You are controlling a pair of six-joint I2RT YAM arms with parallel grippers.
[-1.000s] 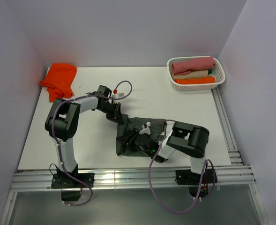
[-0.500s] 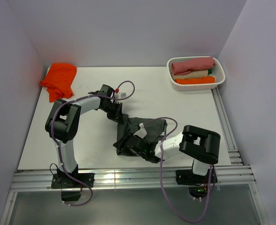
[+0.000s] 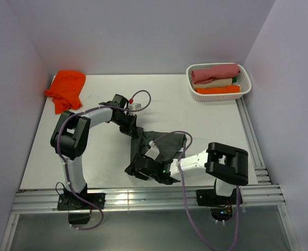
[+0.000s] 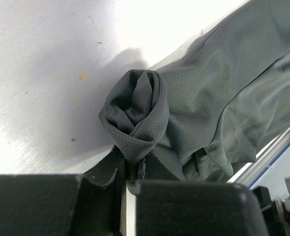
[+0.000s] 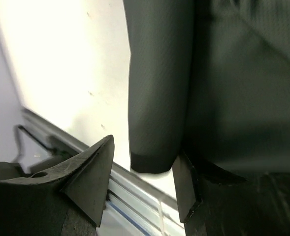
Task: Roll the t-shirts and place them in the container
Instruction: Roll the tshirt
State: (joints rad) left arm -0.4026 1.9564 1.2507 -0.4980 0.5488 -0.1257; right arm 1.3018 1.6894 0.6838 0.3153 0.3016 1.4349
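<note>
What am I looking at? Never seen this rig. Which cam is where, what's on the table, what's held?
A left arm and a right arm, bolted at the table's near edge, each ending in a two-finger gripper. The wide picture is from a fixed camera above and behind them. The other two come from cameras on each wrist, looking past their own fingers. On the table: a grey shirt in the middle, a crumpled orange shirt at the far left corner, a white basket of rolled cloths far right. The left gripper is pinched shut on a rolled-up end of the grey shirt. The right gripper is open, a folded edge of that shirt between its fingers.
</note>
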